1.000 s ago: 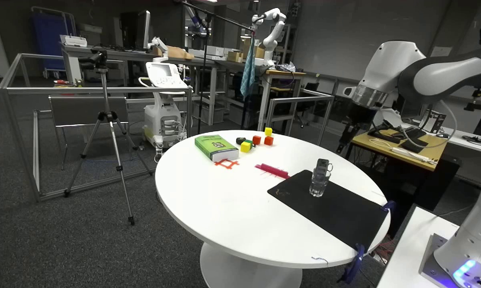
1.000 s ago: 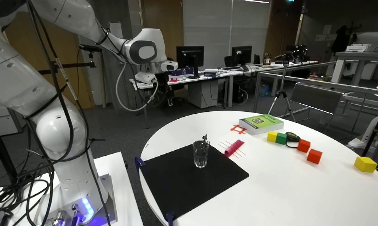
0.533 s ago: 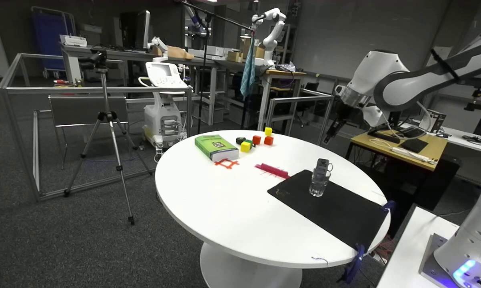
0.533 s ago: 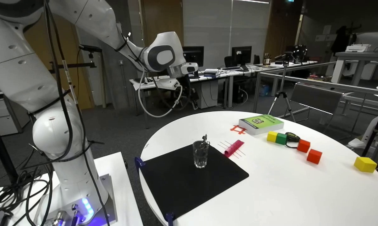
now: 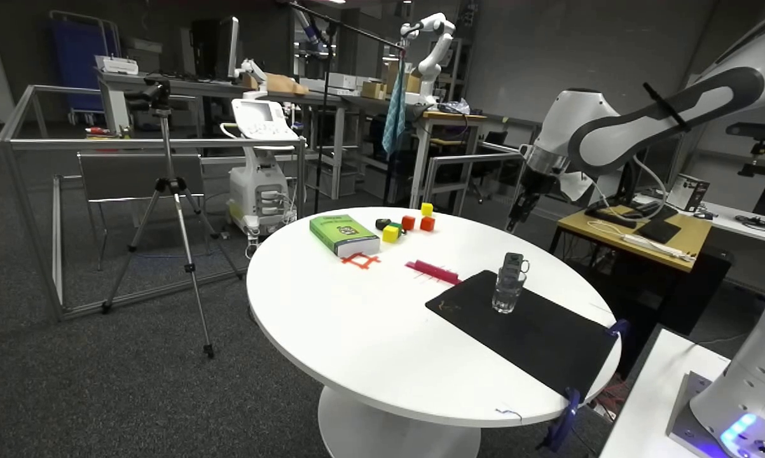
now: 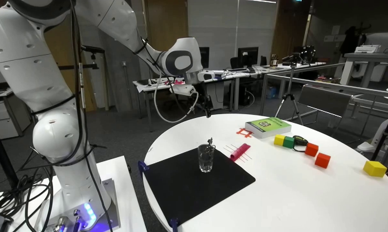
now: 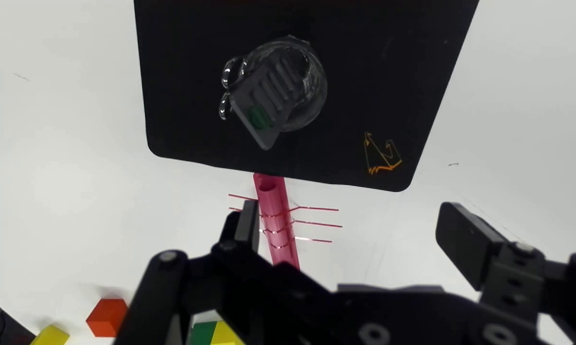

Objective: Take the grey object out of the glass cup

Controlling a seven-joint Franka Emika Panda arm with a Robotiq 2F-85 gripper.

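The glass cup (image 5: 504,300) stands upright on the black mat (image 5: 544,340); it also shows in an exterior view (image 6: 205,162) and in the wrist view (image 7: 311,112). The grey object (image 5: 512,263) stands in the cup, tilted, its top above the rim. In the wrist view the grey object (image 7: 272,98) shows grooves, a green spot and clear ring-like loops at its side. In an exterior view it shows edge-on (image 6: 210,142). My gripper (image 7: 349,213) is open and empty, its fingers wide apart. In both exterior views it hangs above the table, well apart from the cup.
A pink tube with thin rods (image 6: 240,152) lies beside the mat. A green book (image 6: 268,126), red blocks (image 6: 323,160), two yellow blocks (image 6: 375,169) and a tape measure (image 6: 300,140) lie farther across the round white table (image 6: 287,199). Blue clamps (image 6: 143,167) hold the mat's edge.
The arm has moved forward and lower: leftward and down in one exterior view, rightward and down in the other. The cup and the grey object have not moved.
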